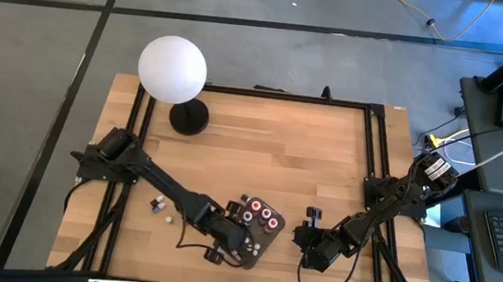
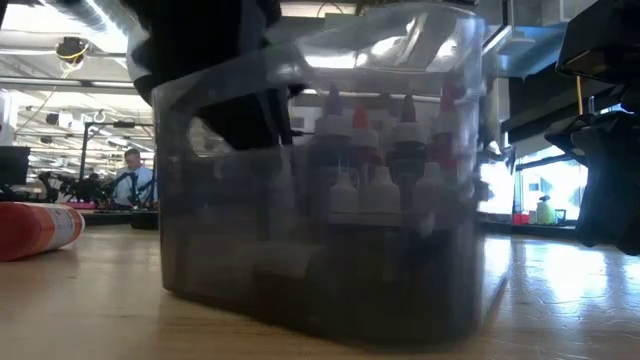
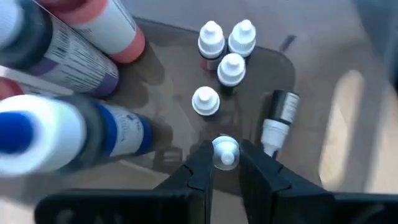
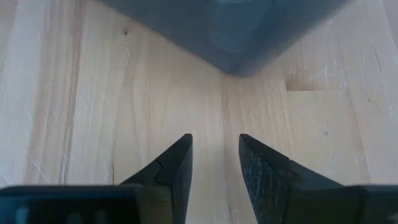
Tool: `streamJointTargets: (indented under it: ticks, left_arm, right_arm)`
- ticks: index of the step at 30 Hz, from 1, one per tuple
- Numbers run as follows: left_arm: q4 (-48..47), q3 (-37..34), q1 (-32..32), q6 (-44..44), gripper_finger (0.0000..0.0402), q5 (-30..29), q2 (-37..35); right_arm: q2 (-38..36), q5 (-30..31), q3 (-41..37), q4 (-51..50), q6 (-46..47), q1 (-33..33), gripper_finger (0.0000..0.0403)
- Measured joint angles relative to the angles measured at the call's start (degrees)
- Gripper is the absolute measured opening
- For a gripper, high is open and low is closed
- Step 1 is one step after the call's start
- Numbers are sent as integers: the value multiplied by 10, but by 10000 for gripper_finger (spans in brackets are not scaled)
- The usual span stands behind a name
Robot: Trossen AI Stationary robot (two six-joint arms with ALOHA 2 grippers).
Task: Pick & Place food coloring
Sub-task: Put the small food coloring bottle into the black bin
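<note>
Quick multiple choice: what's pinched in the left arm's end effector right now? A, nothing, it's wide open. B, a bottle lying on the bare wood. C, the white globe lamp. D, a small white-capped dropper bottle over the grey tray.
D: in the left wrist view the left end effector is shut on a white-capped bottle above the tray, where other bottles already stand.

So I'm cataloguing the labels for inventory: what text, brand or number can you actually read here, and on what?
None can be read.
Large bottles close to the left wrist camera: rows of small print, too blurred.
Blue-labelled bottle: pale lettering, blurred.
Lying dropper bottle in the tray: label illegible.
Red tube on the table: no legible text.
</note>
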Motion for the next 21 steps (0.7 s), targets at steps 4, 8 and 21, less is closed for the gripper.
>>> streamJointTargets:
  ticks: [4,8,21]
  left_arm:
    - [4,0,5,-4,55,7,18]
    - [3,0,8,-6,66,8,22]
    - [4,0,8,-5,87,8,21]
  right_arm:
    - [0,0,0,1,0,0,134]
    - [0,0,0,1,0,0,134]
    - [0,0,0,0,-1,0,134]
